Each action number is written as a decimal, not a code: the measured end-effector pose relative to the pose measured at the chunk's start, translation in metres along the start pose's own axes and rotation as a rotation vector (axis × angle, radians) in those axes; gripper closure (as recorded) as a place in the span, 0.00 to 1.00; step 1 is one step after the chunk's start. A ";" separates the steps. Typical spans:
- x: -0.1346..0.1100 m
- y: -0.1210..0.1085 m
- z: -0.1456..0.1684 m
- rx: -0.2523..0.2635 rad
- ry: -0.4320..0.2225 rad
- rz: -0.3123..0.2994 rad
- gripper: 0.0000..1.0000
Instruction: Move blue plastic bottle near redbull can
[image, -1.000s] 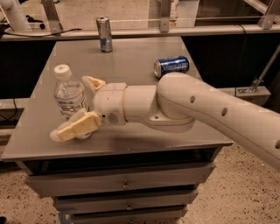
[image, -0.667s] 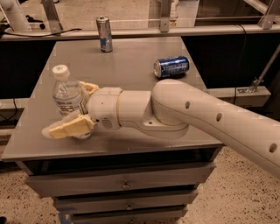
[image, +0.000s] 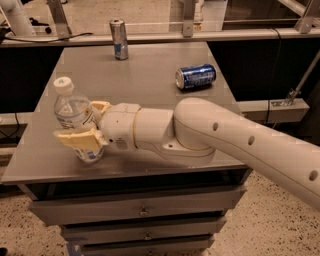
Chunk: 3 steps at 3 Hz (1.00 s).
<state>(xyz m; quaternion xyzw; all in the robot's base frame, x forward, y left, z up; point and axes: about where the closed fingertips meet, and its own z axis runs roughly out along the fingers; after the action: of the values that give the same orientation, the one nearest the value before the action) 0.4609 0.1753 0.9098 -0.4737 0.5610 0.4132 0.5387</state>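
My tool is at the front-left corner of the table, clamped on the blue plastic bottle. One finger crosses the front of its lower body, the other sits behind. Bottle near upright, white cap on top. Redbull can stands at the far edge, left of centre, well apart. Dark blue can lies on its side, far right.
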 end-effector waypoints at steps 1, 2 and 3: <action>-0.002 -0.020 -0.011 0.058 0.002 0.006 0.87; -0.011 -0.058 -0.041 0.137 0.013 -0.005 1.00; -0.011 -0.058 -0.041 0.137 0.013 -0.005 1.00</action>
<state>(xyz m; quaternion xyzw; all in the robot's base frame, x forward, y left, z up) 0.5084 0.1243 0.9265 -0.4398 0.5901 0.3696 0.5672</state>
